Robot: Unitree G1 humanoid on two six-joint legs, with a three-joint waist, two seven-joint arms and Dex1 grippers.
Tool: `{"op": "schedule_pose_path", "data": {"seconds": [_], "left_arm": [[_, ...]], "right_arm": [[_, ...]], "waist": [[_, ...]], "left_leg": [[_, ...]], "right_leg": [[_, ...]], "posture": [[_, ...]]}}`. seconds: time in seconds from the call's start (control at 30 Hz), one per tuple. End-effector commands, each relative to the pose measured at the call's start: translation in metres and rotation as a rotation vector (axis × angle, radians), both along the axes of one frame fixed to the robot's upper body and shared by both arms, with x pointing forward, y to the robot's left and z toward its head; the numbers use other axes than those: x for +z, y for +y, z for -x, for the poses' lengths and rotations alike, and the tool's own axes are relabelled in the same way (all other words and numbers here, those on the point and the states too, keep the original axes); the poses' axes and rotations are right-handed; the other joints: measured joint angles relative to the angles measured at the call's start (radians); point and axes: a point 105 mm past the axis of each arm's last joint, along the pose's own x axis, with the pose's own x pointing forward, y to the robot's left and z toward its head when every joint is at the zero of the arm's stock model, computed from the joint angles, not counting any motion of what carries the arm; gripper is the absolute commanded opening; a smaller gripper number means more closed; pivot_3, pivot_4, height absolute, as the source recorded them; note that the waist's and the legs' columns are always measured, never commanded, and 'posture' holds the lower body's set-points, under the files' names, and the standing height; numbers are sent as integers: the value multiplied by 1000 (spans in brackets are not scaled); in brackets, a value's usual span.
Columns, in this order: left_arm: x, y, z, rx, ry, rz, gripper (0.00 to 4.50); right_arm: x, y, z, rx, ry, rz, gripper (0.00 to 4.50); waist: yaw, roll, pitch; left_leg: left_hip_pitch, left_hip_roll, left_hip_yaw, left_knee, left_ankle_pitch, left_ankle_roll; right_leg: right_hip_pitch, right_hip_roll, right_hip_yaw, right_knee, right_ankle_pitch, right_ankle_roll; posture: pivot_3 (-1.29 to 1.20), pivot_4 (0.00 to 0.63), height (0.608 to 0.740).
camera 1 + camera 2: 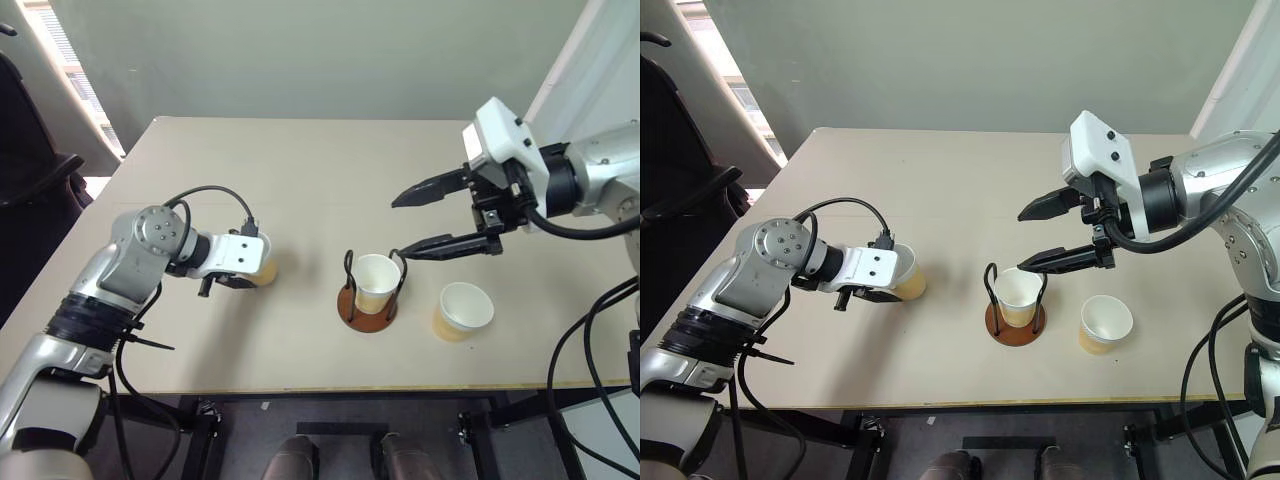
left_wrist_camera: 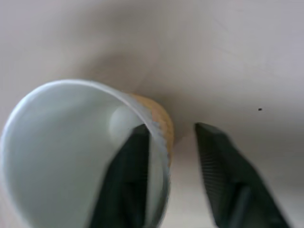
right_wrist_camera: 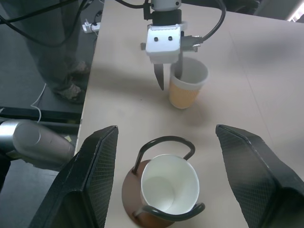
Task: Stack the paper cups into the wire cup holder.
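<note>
One of three paper cups [image 1: 377, 283] is seen already seated upright in the wire cup holder [image 1: 368, 310], near the middle of the pale surface [image 1: 300, 180]; the task is judged roughly a third done. A second cup [image 1: 464, 311] stands loose on the surface just beside the holder, toward the robot's right, untouched. The third cup [image 3: 187, 89] stands well apart on the robot's left, where the left gripper [image 3: 169, 76] is positioned over its rim, one finger [image 2: 126, 180] inside the cup and the other outside, clear of the tan wall. In the left wrist view a gap is visible between the outer finger and the cup, so a firm clamp cannot be confirmed; the jaws appear to be narrowing onto the wall. The right gripper [image 1: 432, 216] is held above the holder with its fingers spread wide and nothing between them. Two cups are left to be nested into the seated one.
</note>
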Motion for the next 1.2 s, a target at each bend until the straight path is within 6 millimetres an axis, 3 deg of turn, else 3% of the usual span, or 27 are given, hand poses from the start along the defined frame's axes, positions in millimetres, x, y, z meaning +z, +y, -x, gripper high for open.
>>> {"op": "schedule_pose_path", "data": {"seconds": [0.03,0.23,0.43,0.67,0.9,1.2], "left_arm": [[27,-9,-2,-35,-42,55,54],[62,-32,0,-127,-78,126,54],[95,-68,9,-268,-97,205,54],[122,-115,29,-470,-24,291,54],[131,-145,44,-595,42,329,54],[109,-160,47,-651,152,295,54]], "right_arm": [[14,-4,4,7,-63,-25,3397],[10,-16,7,15,-52,-5,3397],[8,-39,4,-44,34,-42,3397],[23,-37,3,-46,23,-153,3397],[29,-42,5,-90,1,-182,3397],[32,-56,10,-191,-42,-195,3397]], "waist": [[1,0,0],[3,0,0],[5,0,0],[4,0,0],[5,0,0],[10,0,0]], "left_leg": [[0,0,0,0,0,0],[-1,0,0,0,-1,1],[-1,0,0,1,-1,1],[-1,0,0,1,-1,1],[-1,0,0,2,-2,2],[-2,0,1,3,-3,3]], "right_leg": [[0,0,0,0,0,0],[0,0,0,0,1,1],[0,-1,0,-1,2,4],[1,-1,0,-1,5,9],[2,-1,0,-2,5,11],[4,-1,0,-7,6,15]], "posture": [[0,150,740],[0,150,740],[0,150,740],[0,150,740],[0,150,740],[0,150,740]]}}
